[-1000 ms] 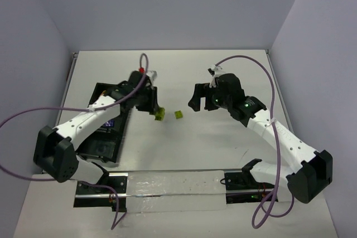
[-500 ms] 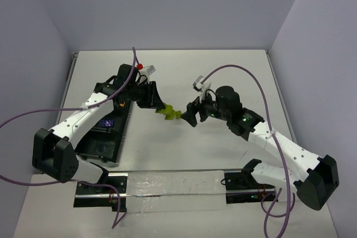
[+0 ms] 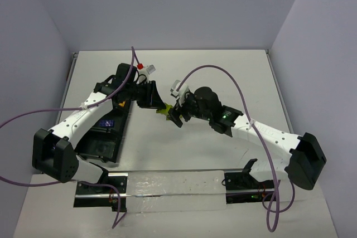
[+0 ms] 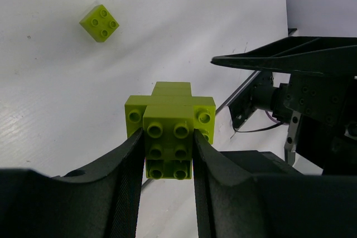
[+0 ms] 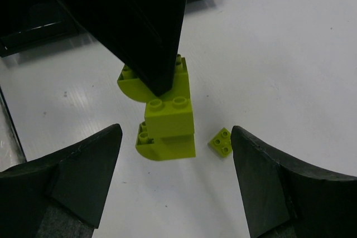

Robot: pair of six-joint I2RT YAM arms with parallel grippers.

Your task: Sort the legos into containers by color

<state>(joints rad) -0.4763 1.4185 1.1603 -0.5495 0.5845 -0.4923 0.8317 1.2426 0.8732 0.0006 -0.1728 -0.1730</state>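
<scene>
My left gripper (image 3: 159, 106) is shut on a lime-green clump of stacked legos (image 3: 164, 112) and holds it just right of the black tray (image 3: 97, 147). In the left wrist view the clump (image 4: 170, 116) sits between the fingers (image 4: 125, 176). My right gripper (image 3: 174, 116) is open, its fingers on either side of the clump's lower end (image 5: 167, 132) without touching it. A single small lime-green lego lies on the table (image 4: 99, 23), beside the right fingertip (image 5: 222, 141). A blue-purple lego (image 3: 107, 122) lies in a tray compartment.
The black tray's rim (image 5: 33, 40) shows behind the left finger in the right wrist view. The right arm's black parts (image 4: 312, 98) fill the right side of the left wrist view. A clear strip (image 3: 173, 185) runs along the near table edge.
My right gripper has moved left, up to the clump, and now straddles it. My left gripper first carried the clump right from the tray's edge, then held nearly still.
</scene>
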